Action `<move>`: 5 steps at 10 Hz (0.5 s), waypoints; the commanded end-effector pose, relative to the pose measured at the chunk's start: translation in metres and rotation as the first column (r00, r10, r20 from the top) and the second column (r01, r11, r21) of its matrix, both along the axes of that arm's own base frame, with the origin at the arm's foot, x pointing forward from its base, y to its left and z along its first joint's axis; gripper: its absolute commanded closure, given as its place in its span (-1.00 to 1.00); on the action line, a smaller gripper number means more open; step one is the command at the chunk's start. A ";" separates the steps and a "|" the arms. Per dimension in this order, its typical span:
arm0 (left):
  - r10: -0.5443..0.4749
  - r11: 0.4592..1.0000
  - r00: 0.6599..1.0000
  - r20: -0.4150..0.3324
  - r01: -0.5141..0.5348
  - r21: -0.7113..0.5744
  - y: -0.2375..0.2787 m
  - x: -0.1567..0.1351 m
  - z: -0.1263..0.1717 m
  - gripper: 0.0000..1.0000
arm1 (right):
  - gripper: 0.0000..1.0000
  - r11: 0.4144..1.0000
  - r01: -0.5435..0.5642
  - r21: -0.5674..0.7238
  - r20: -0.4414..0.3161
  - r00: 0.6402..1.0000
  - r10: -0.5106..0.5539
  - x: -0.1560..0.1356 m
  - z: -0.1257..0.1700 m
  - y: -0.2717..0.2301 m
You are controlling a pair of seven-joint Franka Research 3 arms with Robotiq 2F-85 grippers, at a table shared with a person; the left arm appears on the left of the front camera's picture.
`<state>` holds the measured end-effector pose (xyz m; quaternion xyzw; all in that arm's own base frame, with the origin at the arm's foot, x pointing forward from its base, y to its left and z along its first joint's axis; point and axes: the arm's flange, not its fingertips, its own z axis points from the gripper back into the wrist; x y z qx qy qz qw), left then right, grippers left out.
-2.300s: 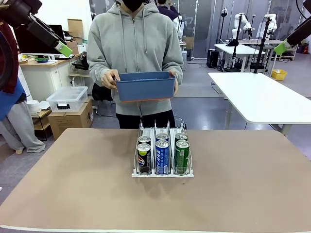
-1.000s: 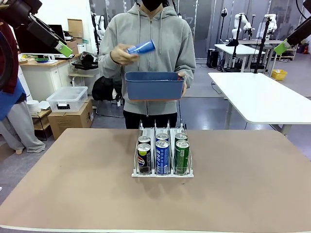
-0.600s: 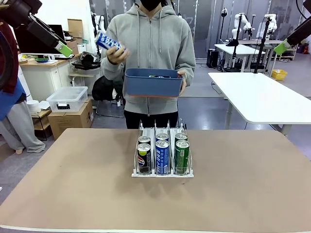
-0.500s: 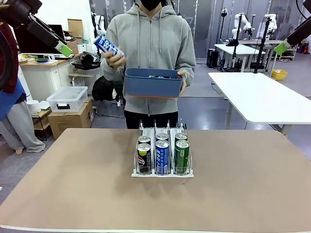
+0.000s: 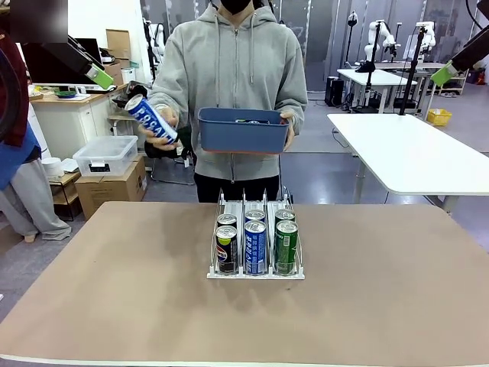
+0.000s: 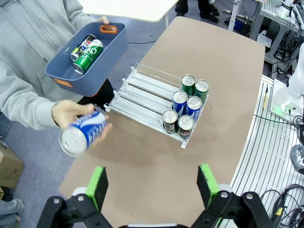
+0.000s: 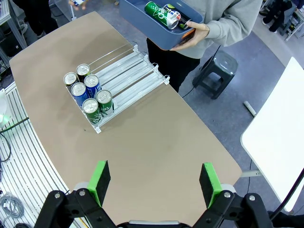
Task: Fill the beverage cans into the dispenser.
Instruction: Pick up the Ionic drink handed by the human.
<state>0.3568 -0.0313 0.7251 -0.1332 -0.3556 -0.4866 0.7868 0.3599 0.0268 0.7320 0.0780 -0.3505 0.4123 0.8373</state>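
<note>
The dispenser [image 5: 256, 274] stands mid-table with two beverage cans in each lane: black [image 5: 226, 249], blue [image 5: 255, 247] and green [image 5: 286, 246] in front. A person at the far side holds one blue can [image 5: 150, 118] tilted in a hand, left of the blue bin [image 5: 246, 134] held in the other hand. From above, the dispenser's [image 6: 142, 88] rear lanes are bare, and the blue can [image 6: 83, 135] is beside the bin [image 6: 118, 40]. My left gripper [image 6: 152, 185] and right gripper [image 7: 154, 183] hang open and empty, high above the table.
Green and black cans [image 7: 164, 14] lie in the bin [image 7: 142, 21]. The brown table [image 5: 114, 306] is bare around the dispenser [image 7: 123, 71]. A white table [image 5: 412, 153] stands to the right. Boxes and a clear tub [image 5: 105, 155] sit on the floor at left.
The person took a blue can out of the bin and swung it up, then down to the picture's left. Both grippers stayed where they were, open.
</note>
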 end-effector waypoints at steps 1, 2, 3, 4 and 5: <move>0.003 1.000 1.000 -0.001 -0.003 0.003 0.000 0.000 0.000 -1.00 | -1.00 1.000 -0.001 -0.001 -0.001 1.000 0.001 0.000 -0.001 0.000; 0.003 1.000 1.000 -0.001 -0.003 0.003 0.000 0.000 0.000 -1.00 | -1.00 1.000 -0.001 -0.001 -0.001 1.000 0.001 0.000 -0.001 0.000; 0.003 1.000 1.000 -0.001 -0.003 0.003 0.000 0.000 0.000 -1.00 | -1.00 1.000 -0.001 -0.001 -0.001 1.000 0.001 0.000 -0.001 0.000; 0.003 1.000 1.000 -0.001 -0.003 0.003 0.000 0.000 0.000 -1.00 | -1.00 1.000 -0.001 -0.001 -0.001 1.000 0.001 0.000 -0.001 0.000; 0.003 1.000 1.000 -0.001 -0.003 0.003 0.000 0.000 0.000 -1.00 | -1.00 1.000 -0.001 -0.001 -0.001 1.000 0.001 0.000 -0.001 0.000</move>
